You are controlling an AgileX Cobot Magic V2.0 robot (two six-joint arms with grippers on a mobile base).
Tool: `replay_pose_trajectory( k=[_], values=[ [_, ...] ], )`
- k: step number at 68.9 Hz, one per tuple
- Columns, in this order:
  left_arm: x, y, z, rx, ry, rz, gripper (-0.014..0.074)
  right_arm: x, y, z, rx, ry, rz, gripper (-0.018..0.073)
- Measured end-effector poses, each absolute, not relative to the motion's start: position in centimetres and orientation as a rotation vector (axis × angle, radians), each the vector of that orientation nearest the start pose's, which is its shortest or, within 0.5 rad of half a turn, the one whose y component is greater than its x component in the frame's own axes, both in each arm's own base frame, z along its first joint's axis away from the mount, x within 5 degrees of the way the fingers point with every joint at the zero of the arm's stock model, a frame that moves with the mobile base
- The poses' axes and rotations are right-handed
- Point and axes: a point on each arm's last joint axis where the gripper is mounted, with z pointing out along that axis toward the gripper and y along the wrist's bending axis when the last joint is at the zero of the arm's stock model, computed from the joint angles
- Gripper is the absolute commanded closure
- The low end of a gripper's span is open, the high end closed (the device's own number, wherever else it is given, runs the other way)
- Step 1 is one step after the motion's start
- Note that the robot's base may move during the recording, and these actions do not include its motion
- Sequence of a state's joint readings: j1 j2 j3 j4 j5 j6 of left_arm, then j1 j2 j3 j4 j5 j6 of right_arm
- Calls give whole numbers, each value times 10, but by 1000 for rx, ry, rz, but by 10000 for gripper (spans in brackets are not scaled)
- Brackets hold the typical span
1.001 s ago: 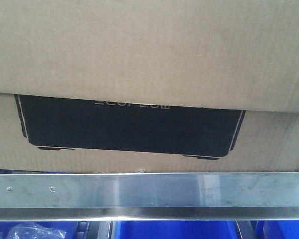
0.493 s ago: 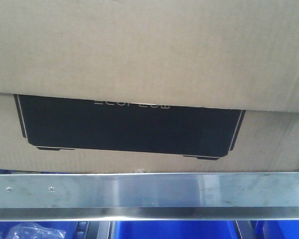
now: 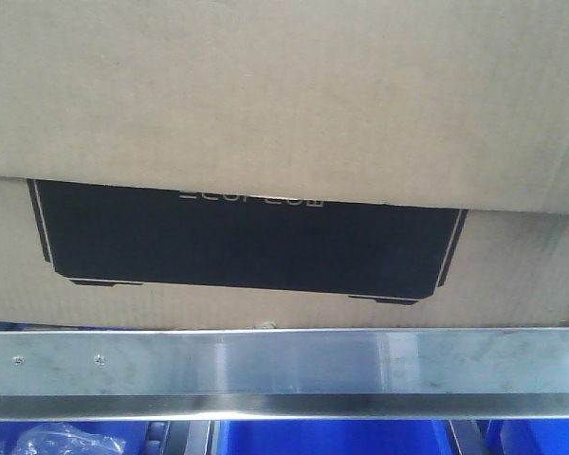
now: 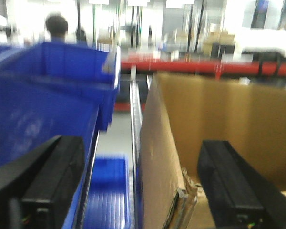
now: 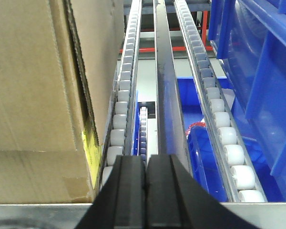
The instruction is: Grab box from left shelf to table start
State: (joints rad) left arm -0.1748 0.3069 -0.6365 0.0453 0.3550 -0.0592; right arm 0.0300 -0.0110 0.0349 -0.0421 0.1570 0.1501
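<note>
The box (image 3: 284,95) fills most of the front view. It sits on the left shelf (image 3: 284,365), just behind the silver front edge, and its black panel (image 3: 247,242) faces out, with the lettering half covered by an overhanging cardboard fold. Beside it and on the level below stand blue bins (image 4: 47,95). The left tool (image 4: 140,191) is spread wide, with one side wall of the box between its fingers. The right tool (image 5: 146,161) is pressed closed on nothing, just beside the box's other side, above the roller tracks (image 5: 120,119). Two small screws (image 3: 99,360) dot the shelf's front edge.
</note>
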Motion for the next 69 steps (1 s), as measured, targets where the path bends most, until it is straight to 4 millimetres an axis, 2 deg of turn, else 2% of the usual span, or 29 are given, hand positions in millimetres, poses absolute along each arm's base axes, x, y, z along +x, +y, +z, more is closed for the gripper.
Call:
replay_pose_trajectory(
  k=[11,20,27,38,60,69],
  values=[
    [68,-10,413,109,1675,-127,196,57,1,188,70,1664,99,501],
    [89,-13,443,112,1823,-118,196,57,1,188,70,1664,99,501],
    [109,-18,456,115,1913,-136,196,57,1,188,70,1664,99,501],
    [143,-32,459,181,2029,-163,195,57,1,188,70,1664,99,501],
    [200,-50,429,227,2221,-163,195,57,1,188,70,1664,99,501],
    [221,-55,426,231,2261,-158,195,57,1,188,70,1664,99,501]
  ],
)
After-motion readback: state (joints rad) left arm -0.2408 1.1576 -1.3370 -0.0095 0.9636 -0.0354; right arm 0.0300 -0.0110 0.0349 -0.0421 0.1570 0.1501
